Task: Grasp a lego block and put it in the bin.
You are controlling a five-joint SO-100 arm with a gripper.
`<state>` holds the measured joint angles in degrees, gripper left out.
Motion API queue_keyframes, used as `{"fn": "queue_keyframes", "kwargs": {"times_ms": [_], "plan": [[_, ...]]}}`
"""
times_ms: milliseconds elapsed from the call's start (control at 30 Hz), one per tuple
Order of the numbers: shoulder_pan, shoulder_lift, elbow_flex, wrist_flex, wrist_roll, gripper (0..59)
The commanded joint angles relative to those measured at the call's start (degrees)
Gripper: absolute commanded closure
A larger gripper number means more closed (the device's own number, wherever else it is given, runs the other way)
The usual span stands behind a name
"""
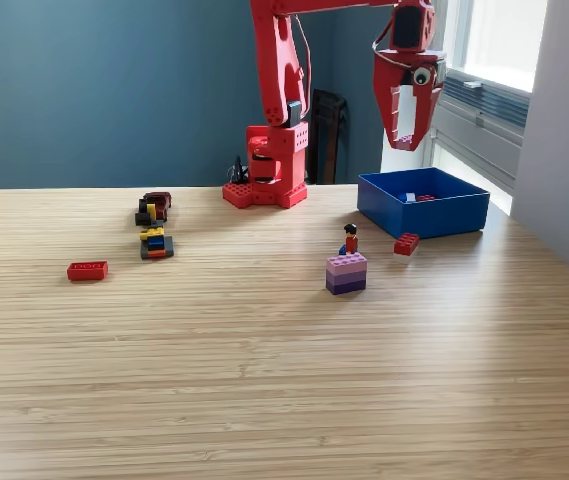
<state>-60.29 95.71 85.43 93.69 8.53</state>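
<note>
The bright blue rectangular open-topped plastic bin [423, 204] sits at the exterior view's right on the wooden table [264, 380], with what look like small pieces inside, though they are too small to name. Above it hangs the red printed gripper [405, 135], jaws most likely holding a small piece. A small red lego block [406, 243] lies just beside the bin's front wall. This looks like the moment before a delivery; next, the arm must release the piece into the bin.
</note>
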Motion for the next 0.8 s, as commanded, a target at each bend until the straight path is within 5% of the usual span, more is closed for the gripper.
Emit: {"fn": "queue_keyframes", "kwargs": {"times_ms": [33,133,267,400,567,800], "plan": [[-0.53,-9.76,-9.76,0.88,-0.7,58.5],[-0.7,-15.12,-13.89,2.11,-1.76,56.0],[-0.79,-20.74,-18.9,4.48,-2.29,34.2],[-0.7,-24.17,-22.15,5.63,-2.55,24.6],[-0.09,-25.14,-28.65,8.44,-3.52,27.3],[-0.26,-17.49,-34.63,8.88,-2.02,40.9]]}}
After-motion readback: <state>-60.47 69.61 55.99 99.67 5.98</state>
